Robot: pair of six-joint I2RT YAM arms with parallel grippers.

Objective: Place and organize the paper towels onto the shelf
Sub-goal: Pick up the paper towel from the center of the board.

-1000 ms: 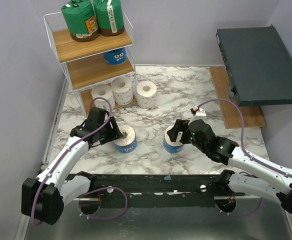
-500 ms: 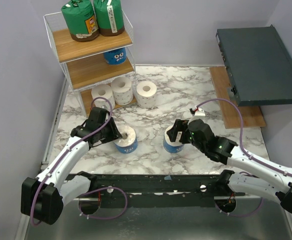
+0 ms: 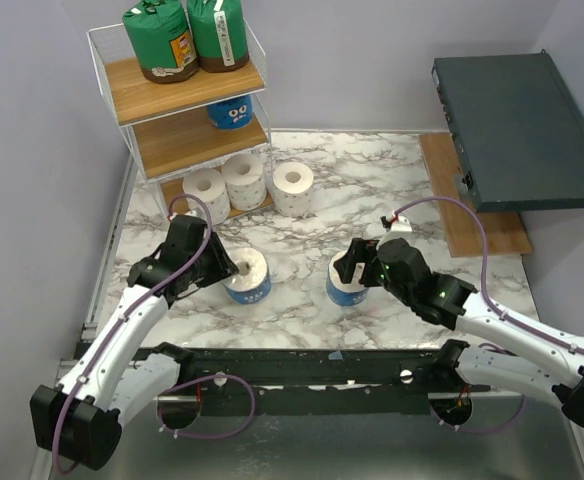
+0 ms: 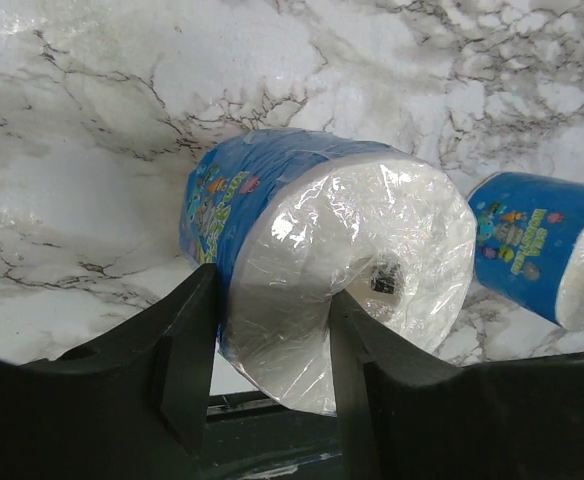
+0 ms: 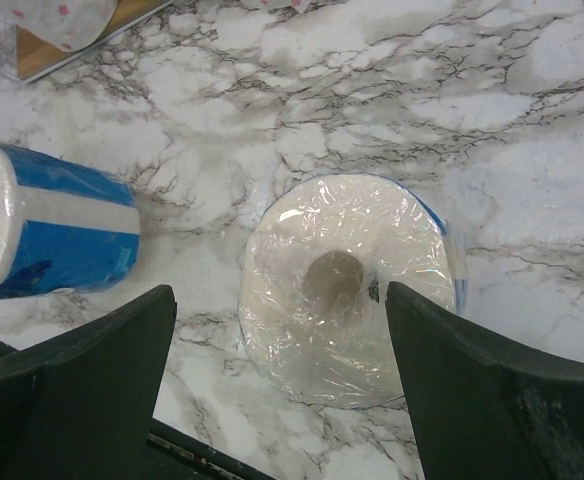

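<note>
Shelf (image 3: 162, 95) foot: white rolls (image 3: 244, 180) are crowding the approach.
Middle board (image 3: 177, 145): its front is standing open.

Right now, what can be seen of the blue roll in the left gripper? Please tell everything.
The blue-printed roll is a short cylinder of white paper sealed in clear film, with small cartoon prints on its blue side. Its flat white end shows a dark core hole. It is tilted over the marble table; whether it touches it is unclear. The left gripper pinches its wall, one finger outside, one by the core.
</note>
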